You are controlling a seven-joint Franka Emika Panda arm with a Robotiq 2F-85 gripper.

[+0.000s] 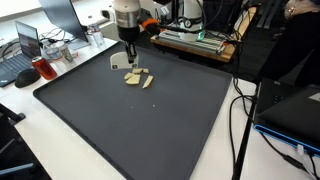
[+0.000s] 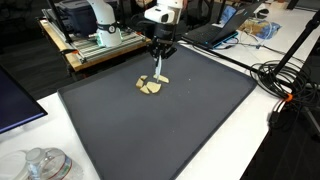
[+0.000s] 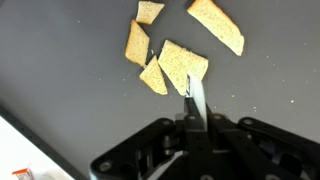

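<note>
End effector (image 3: 190, 118): jaws fully closed, pinching a thin pale blade (image 3: 196, 98) between the fingertips. Blade tip down, hovering over the near edge of the largest piece (image 3: 182, 65) in the wrist view.

Tan pieces (image 1: 137, 77), five in the wrist view, bread or cracker, cannot tell which. Clustered on the black mat (image 1: 130, 130), toward its far half in an exterior view. Largest piece central. Triangular piece (image 3: 154, 78) touching its left edge. Rectangular piece (image 3: 137, 43) just beside, upper left. Small piece (image 3: 150, 11) at the top edge. Long piece (image 3: 217, 24) apart, upper right.

In both exterior views: end effector (image 2: 160, 55) pointing straight down, directly over the tan pieces (image 2: 151, 85).

Mat flat on the white bench (image 1: 60, 150). Open laptop (image 1: 28, 45) on the bench beyond the mat corner, well apart from the pieces.
</note>
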